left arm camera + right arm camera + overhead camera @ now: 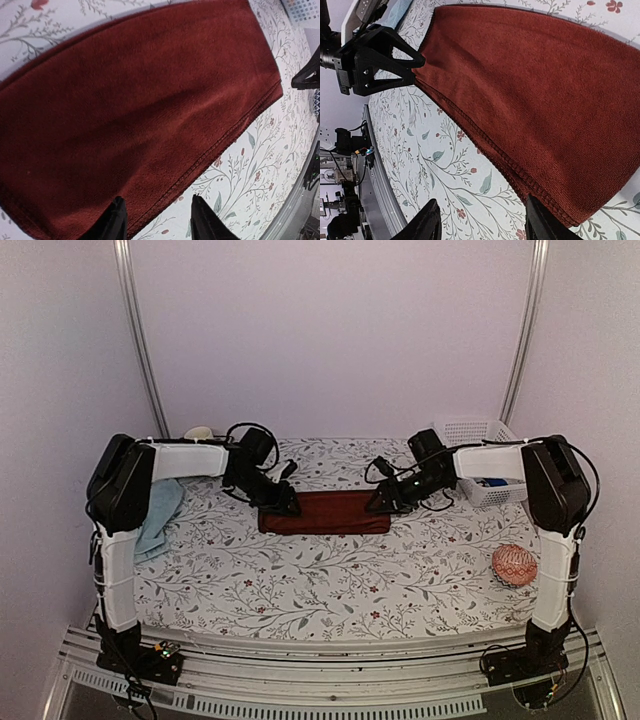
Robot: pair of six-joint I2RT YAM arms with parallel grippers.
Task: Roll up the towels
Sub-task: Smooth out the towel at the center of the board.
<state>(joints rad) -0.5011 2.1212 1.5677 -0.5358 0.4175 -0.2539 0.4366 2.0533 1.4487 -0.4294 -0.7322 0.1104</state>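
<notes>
The maroon towel (325, 512) lies folded in a flat strip at the middle of the table, between the two arms. My left gripper (283, 506) is at its left end. In the left wrist view the gripper (159, 217) is open: one finger is over the maroon towel (135, 110), the other over the tablecloth, with the stitched hem between them. My right gripper (383, 502) is at the right end, open (482, 220), with one fingertip (542, 220) at the edge of the maroon towel (535, 85). The pale blue towel (160, 515) lies crumpled at the left, partly under the left arm.
A white basket (480, 430) stands at the back right with a small blue object (493, 482) in it. An orange-pink patterned ball (514, 564) sits near the right arm. The floral tablecloth (330, 580) stretches in front of the towel.
</notes>
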